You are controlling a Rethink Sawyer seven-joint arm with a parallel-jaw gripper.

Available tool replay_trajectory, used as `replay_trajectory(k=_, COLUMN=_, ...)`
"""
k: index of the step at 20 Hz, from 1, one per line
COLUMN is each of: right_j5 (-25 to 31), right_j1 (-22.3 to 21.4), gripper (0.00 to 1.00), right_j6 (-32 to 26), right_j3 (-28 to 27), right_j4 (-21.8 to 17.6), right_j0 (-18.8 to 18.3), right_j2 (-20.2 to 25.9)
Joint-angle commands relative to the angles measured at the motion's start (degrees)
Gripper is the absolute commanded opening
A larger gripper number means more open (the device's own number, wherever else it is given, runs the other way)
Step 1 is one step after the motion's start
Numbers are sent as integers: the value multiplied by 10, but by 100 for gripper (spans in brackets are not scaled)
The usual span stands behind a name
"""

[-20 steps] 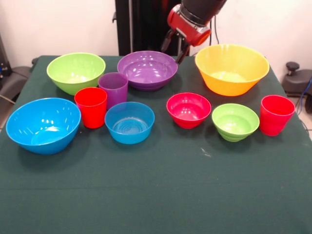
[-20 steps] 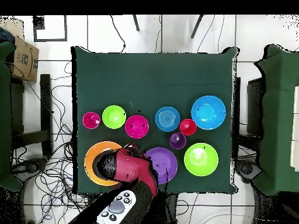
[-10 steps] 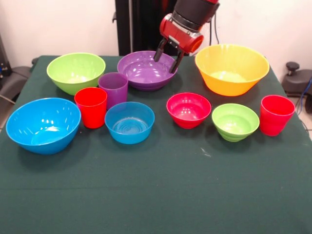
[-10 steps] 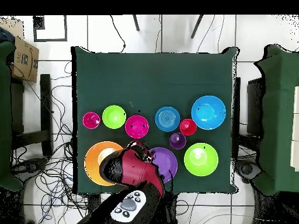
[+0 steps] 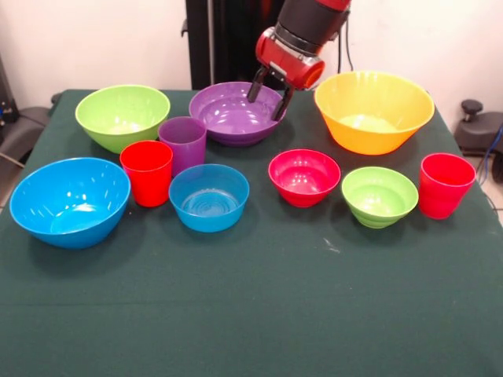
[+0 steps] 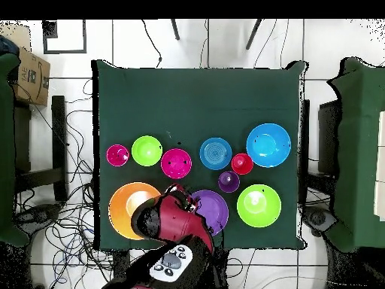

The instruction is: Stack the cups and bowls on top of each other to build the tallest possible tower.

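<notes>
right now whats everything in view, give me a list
large bowls: 4 on the table; yellow and purple at the back, lime green back left, blue front left
small bowls: 3 in the middle row; blue, red-pink, lime green
cups: 3 upright; red beside purple on the left, red at far right
cardboard box: 1, brown, off the table
arm: red and black; gripper open over the purple bowl's rim
</notes>
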Motion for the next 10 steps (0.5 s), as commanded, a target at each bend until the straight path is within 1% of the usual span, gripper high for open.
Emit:
replay_trajectory(k=1, right_j5=-83, right_j1=55, gripper=100, right_j6=107, right_j3=35, right_j4=-7, right_j0=-20, right_j2=98)
replay_trajectory(k=6, right_j5=-119, right_j1=55, gripper=100, right_j6=115, right_j3=45, right_j4=-8, right_j0=-32, right_j2=114)
replay_trajectory(k=10, right_j5=-132, right_j1=60, gripper=100, right_j6=117, right_j3=48, right_j4=0, right_j0=-29, right_j2=117)
